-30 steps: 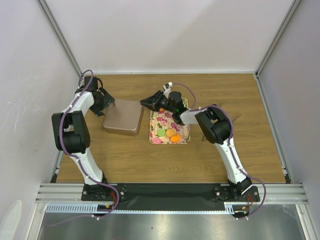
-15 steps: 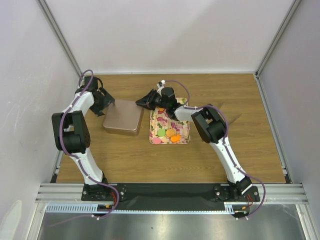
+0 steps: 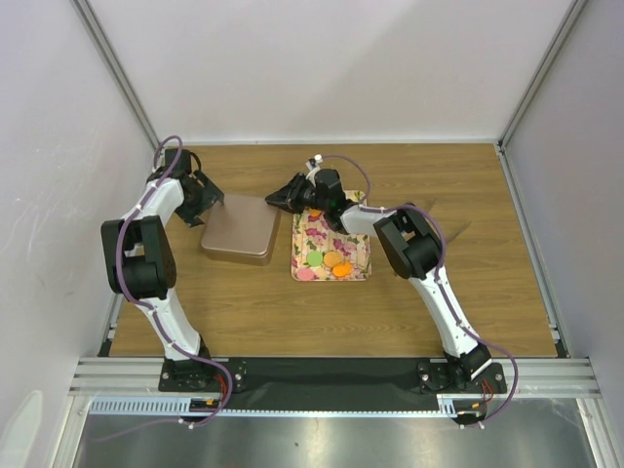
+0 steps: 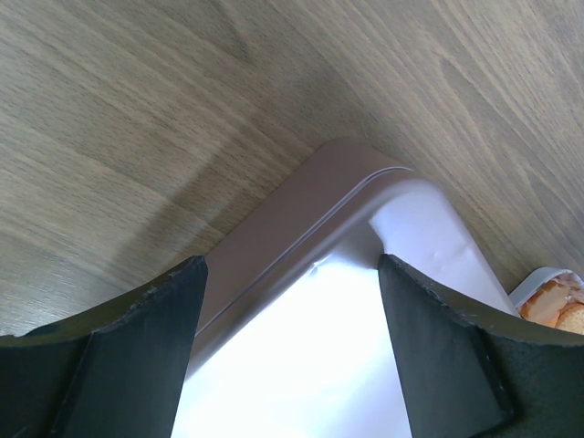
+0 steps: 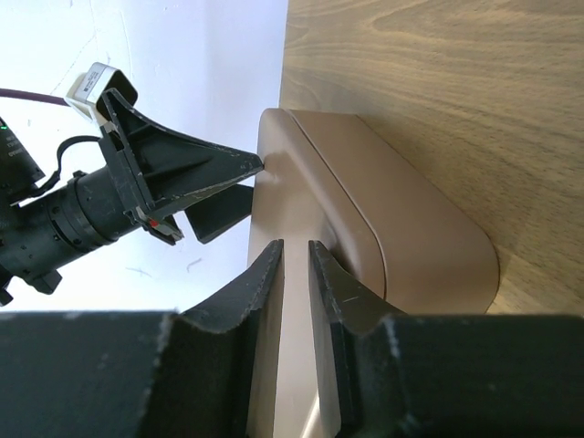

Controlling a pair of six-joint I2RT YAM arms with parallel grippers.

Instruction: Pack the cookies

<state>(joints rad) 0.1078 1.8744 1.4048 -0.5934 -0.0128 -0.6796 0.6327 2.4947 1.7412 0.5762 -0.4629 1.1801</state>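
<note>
Right gripper [image 3: 277, 203] slid to the edge of the lid [image 3: 241, 227], jaws narrow, grip unclear; left gripper [image 3: 211, 206] gapes empty. Cookies [image 3: 334, 261] in tray [image 3: 312, 234]; lid still on the tin.

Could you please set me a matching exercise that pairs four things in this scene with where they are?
Things:
1. brownish square metal tin
2. floral rectangular tray
3. round green cookie
4. left gripper

Places:
A. in the tray's near end
B. at the lid's far left corner, open
C. partly beneath the right arm
D. on the wooden table, left of the tray

Pairs: 1-D, 2-C, 3-A, 4-B
</note>
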